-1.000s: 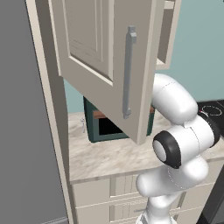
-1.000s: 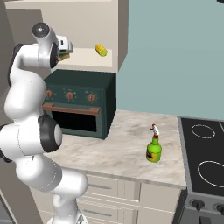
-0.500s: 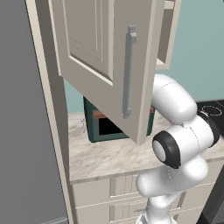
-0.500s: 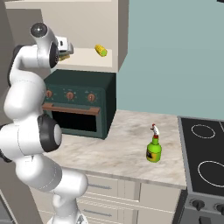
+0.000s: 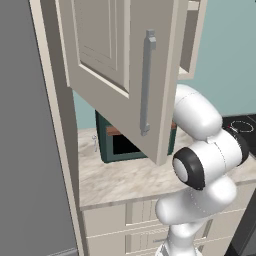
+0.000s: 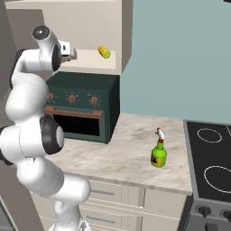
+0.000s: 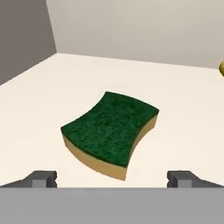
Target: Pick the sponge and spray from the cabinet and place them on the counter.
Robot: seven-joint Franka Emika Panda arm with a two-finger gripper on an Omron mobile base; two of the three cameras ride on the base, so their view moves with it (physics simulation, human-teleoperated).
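The sponge [image 7: 111, 127], dark green on top with a yellow underside, lies flat on the pale shelf floor of the cabinet [image 7: 183, 100]. My gripper [image 7: 112, 178] is open; its two fingertips stand wide apart just short of the sponge and touch nothing. In the right base view my hand [image 6: 68, 51] reaches into the open cabinet [image 6: 122, 27] at shelf height. The spray [image 6: 158, 151], red-topped with a yellow-green body, stands upright on the counter [image 6: 117, 155] near the cooktop. The cabinet's door [image 5: 115, 60] hangs open over the counter [image 5: 120, 180].
A small yellow object [image 6: 104, 52] lies further along the same shelf. A dark green oven [image 6: 85, 108] sits on the counter under the cabinet. The black cooktop [image 6: 210, 158] lies at the right. A tall grey panel [image 5: 25, 150] stands at the left.
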